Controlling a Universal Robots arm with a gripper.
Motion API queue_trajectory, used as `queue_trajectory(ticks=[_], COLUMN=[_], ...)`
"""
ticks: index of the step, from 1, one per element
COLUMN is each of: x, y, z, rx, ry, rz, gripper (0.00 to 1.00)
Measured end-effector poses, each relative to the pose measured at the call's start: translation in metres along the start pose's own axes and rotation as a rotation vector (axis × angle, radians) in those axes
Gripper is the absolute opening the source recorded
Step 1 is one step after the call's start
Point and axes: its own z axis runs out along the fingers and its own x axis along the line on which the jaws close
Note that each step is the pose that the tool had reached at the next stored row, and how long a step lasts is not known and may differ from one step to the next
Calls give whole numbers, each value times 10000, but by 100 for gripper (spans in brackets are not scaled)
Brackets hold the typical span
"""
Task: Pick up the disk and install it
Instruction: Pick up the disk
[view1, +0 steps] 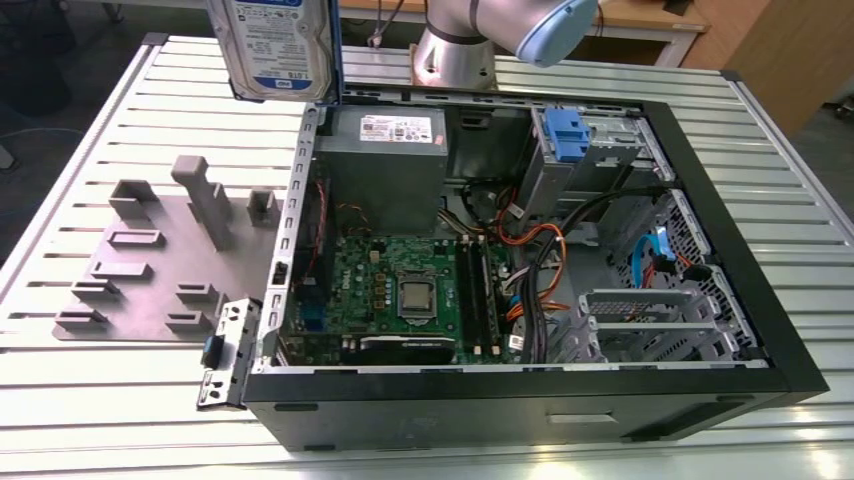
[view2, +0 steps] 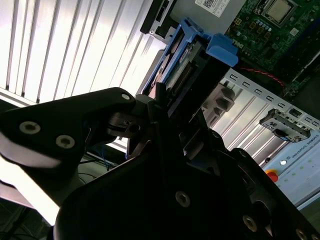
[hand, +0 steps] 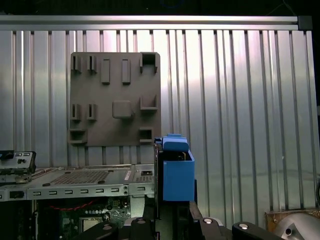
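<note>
- End effector (view2: 161, 107) clamped on the disk (view2: 186, 52), held edge-on; fingertips partly hidden behind its dark housing
- Disk's top cut off in the exterior view
- Below it: slatted metal surface (view1: 107, 150), open case (view1: 534, 250), grey plate (view1: 160, 260)

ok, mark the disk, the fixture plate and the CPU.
disk (view1: 278, 45), exterior view, on its label.
fixture plate (view1: 154, 277), exterior view, on its flat base.
CPU (view1: 416, 297), exterior view, on its metal lid.
</note>
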Motion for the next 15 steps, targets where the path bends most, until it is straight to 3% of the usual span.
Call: queue_trajectory(ticks=[9, 15], x=[-1, -4], y=[-1, -69], z=[0, -2], rx=[-1, -1], ry=[1, 3], rz=[1, 0], gripper=[35, 35])
